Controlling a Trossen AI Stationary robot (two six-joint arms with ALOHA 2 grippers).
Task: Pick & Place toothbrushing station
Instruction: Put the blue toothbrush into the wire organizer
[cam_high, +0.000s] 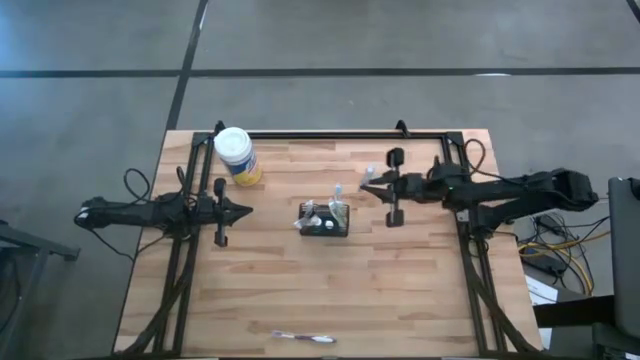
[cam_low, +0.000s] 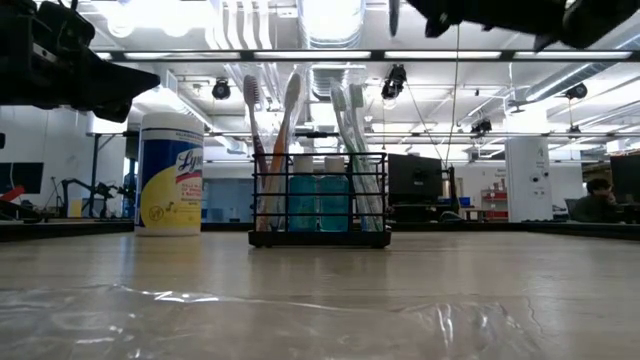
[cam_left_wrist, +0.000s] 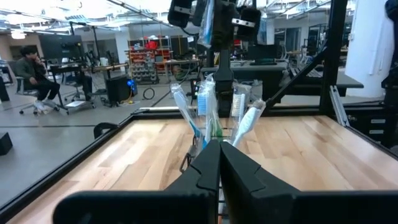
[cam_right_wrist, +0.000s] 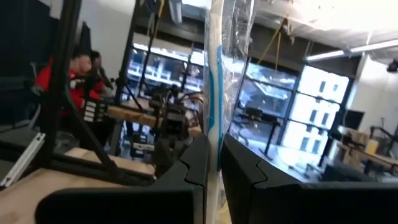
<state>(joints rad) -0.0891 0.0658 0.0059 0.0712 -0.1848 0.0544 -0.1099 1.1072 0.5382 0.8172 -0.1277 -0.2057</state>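
I've got a wrapped toothbrush (cam_right_wrist: 214, 81) clenched in my right end effector (cam_high: 372, 182), just right of the toothbrushing station (cam_high: 325, 220) mid-tabletop (cam_high: 420, 290), left end effector (cam_high: 243, 210) pinched empty, and that slick wrapper could slip or snag the standing brushes.

Left gripper (cam_left_wrist: 219, 163) blocking caddy (cam_left_wrist: 200, 163) base in left wrist view. Both arms getting cut off at low view's top edge. Wrapped toothbrush (cam_right_wrist: 217, 81) running out past right wrist view's top edge, wrapper print too blurred to read. Loose toothbrush (cam_high: 303, 337) near bench (cam_high: 420, 290) front edge looking too small for detail.
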